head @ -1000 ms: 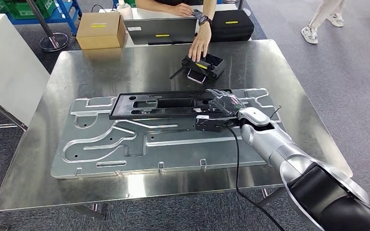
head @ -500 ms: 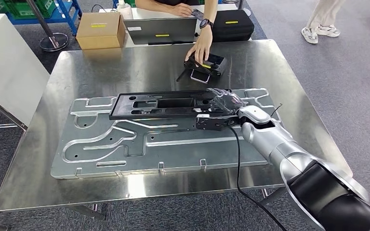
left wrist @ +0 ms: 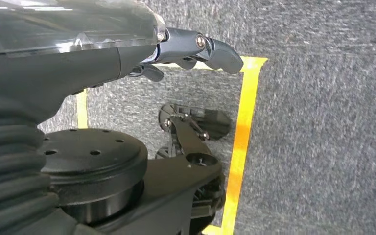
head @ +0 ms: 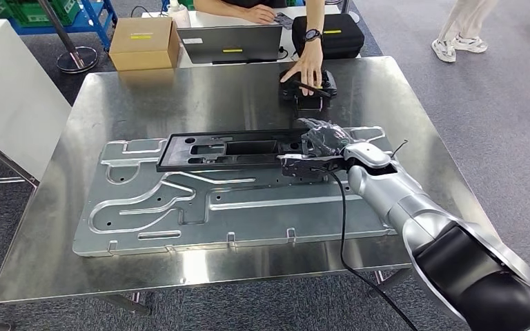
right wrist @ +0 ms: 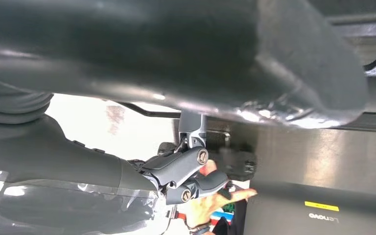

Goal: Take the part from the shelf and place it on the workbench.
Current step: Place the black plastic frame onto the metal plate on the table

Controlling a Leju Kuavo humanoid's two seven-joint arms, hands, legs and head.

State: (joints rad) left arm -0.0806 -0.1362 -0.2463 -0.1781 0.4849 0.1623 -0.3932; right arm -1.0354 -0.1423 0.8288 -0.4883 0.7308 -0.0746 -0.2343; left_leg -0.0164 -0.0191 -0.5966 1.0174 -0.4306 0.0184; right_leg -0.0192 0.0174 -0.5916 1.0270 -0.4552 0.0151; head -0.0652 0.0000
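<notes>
Right hand (head: pixel 323 138): open at the right end of the long black plastic frame part (head: pixel 231 149). Part lies flat on the large stamped metal panel (head: pixel 207 203), atop the steel desk (head: pixel 96 110). Left hand (left wrist: pixel 186 49): hanging, fingers loosely curled, nothing held.

person's hand (head: pixel 310 67) is sliding the small black device (head: pixel 308 92) toward the table's far edge, nearer the black case (head: pixel 331 34) | right hand (head: pixel 323 140) is lifting slightly off the black part (head: pixel 228 149), wrist shifting right
</notes>
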